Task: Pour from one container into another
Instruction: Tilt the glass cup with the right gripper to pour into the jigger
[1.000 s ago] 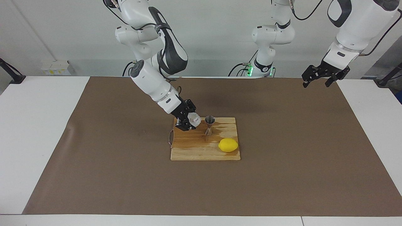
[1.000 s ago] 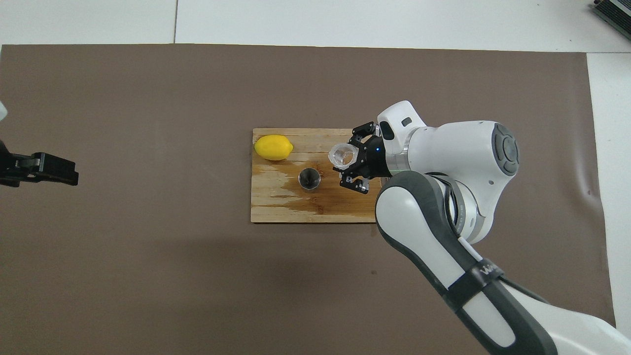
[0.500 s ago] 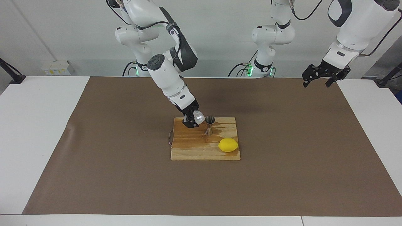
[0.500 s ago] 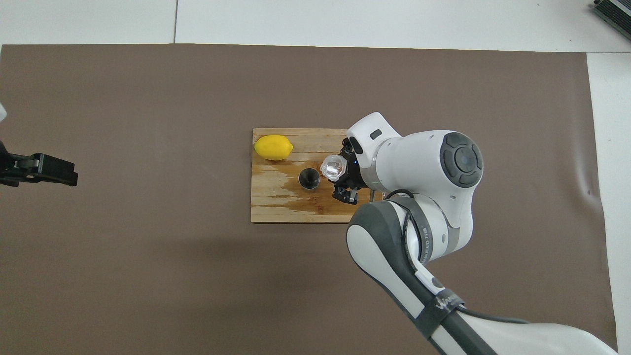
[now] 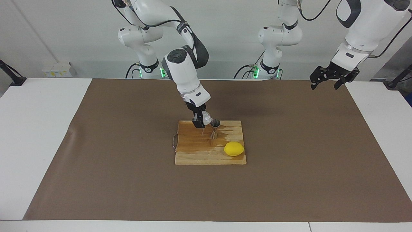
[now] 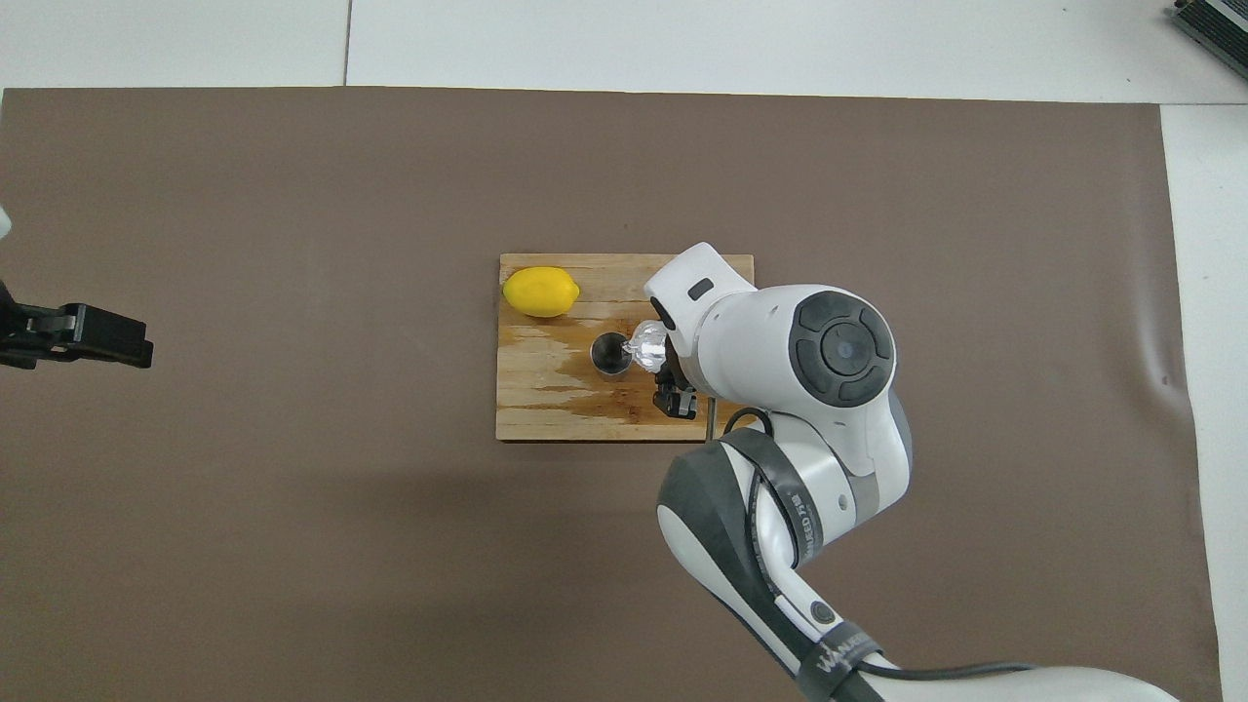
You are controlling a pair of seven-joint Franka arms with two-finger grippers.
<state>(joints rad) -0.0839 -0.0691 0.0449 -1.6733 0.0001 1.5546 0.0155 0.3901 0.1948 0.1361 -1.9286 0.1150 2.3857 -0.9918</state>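
A small clear cup (image 5: 206,120) (image 6: 645,342) is tipped on its side with its mouth against the rim of the steel jigger (image 5: 215,128) (image 6: 611,354). My right gripper (image 5: 202,121) (image 6: 661,363) is shut on the cup, just above the wooden board (image 5: 196,154) (image 6: 546,414). The jigger stands upright on the board. My left gripper (image 5: 329,80) (image 6: 107,336) hangs open over the mat at the left arm's end of the table and waits.
A yellow lemon (image 5: 234,149) (image 6: 540,292) lies on the board, farther from the robots than the jigger. The board shows a dark wet patch (image 6: 585,395) around the jigger. A brown mat (image 5: 96,161) covers the table.
My right arm has swung upright and rolled the cup from mouth-up to tipped sideways. The cup has moved toward the jigger until it meets its rim. The left arm has not moved.
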